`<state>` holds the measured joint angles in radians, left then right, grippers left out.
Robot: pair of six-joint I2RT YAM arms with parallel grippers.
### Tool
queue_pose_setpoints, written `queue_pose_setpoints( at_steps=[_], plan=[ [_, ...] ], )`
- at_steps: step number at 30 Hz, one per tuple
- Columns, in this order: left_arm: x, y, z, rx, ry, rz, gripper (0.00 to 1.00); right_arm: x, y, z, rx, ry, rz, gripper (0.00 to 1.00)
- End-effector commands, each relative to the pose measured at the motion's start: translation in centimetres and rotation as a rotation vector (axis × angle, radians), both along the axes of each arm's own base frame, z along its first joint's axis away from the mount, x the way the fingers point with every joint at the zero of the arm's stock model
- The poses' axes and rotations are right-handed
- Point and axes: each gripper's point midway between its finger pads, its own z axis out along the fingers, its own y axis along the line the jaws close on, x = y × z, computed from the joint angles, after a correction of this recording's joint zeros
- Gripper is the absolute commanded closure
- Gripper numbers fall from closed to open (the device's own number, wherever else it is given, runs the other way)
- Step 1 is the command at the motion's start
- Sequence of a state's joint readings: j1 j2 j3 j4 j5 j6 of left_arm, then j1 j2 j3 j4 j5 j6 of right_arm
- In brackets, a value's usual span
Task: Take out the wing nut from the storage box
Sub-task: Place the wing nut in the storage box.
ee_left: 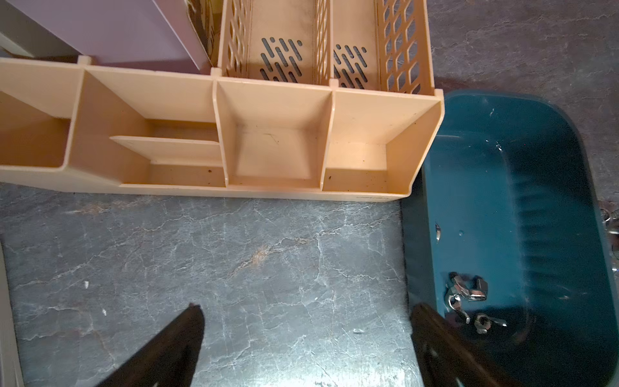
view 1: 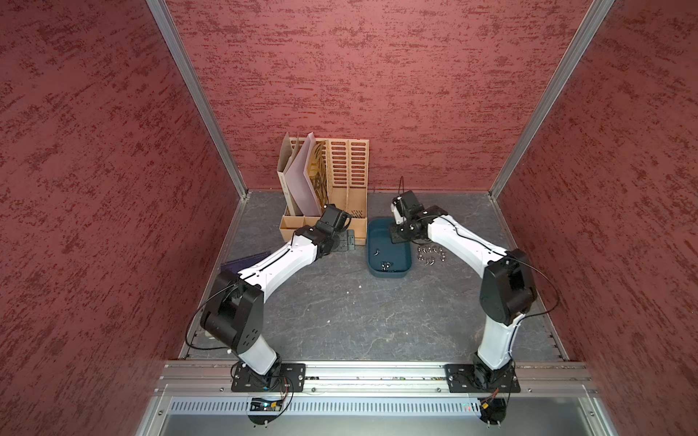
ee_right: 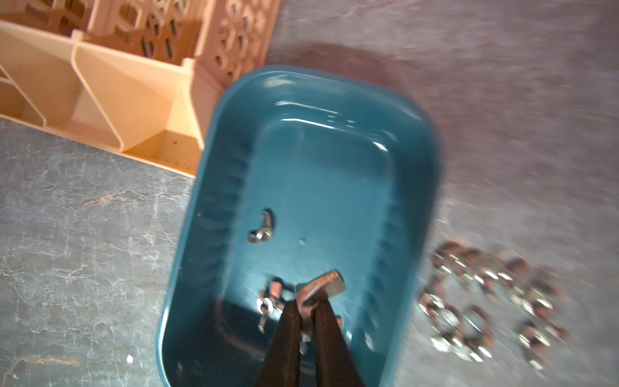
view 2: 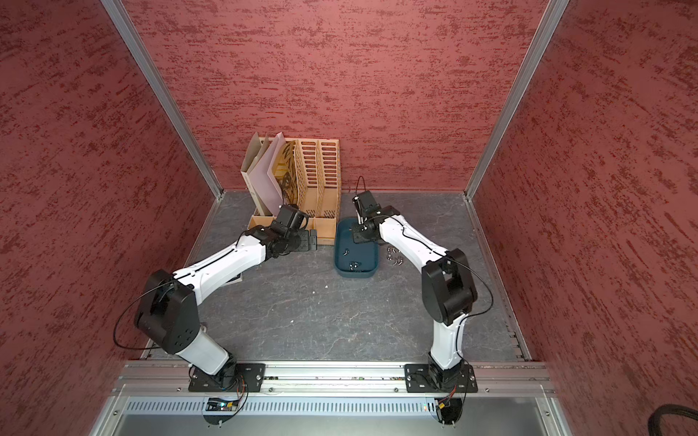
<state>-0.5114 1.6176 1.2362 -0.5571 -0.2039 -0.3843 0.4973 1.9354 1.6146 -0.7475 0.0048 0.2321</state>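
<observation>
One shiny metal wing nut (ee_right: 323, 284) is pinched in the right claw (ee_right: 306, 302); under it lies the shallow dark teal plastic storage box (ee_right: 335, 187). The left claw (ee_left: 306, 311) is wide open, empty.

The white-and-black left arm (view 1: 279, 260) reaches forward, its black left gripper (ee_left: 306, 310) spread wide. The matching right arm (view 1: 460, 236) bends inward, its right gripper (ee_right: 306, 303) pinched on a small silvery wing nut (ee_right: 323, 284).
</observation>
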Motion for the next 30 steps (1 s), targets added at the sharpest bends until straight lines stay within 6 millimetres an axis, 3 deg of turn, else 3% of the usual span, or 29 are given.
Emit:
queue_pose_setpoints(
  at_steps=[1,11,16,23,30],
  plan=[
    [0.0,0.3,0.1,0.007,-0.012,-0.002,0.0,0.3,0.7,-3.2,-0.005,0.075,-0.001,0.94],
    [-0.1,0.6,-0.1,-0.001,-0.012,0.005,0.0,1.2,1.1,-6.6,-0.04,0.126,-0.004,0.92],
    [-0.2,0.7,-0.2,-0.001,-0.009,0.007,0.0,1.3,1.2,-6.6,-0.04,0.13,-0.007,0.79],
    [-0.1,0.7,-0.2,-0.005,-0.011,0.008,0.0,1.1,3.3,-4.9,-0.034,0.096,0.035,0.76],
    [-0.3,0.9,-0.4,-0.001,-0.007,0.01,0.0,0.2,4.6,-6.2,-0.028,0.134,0.053,0.74]
  ],
)
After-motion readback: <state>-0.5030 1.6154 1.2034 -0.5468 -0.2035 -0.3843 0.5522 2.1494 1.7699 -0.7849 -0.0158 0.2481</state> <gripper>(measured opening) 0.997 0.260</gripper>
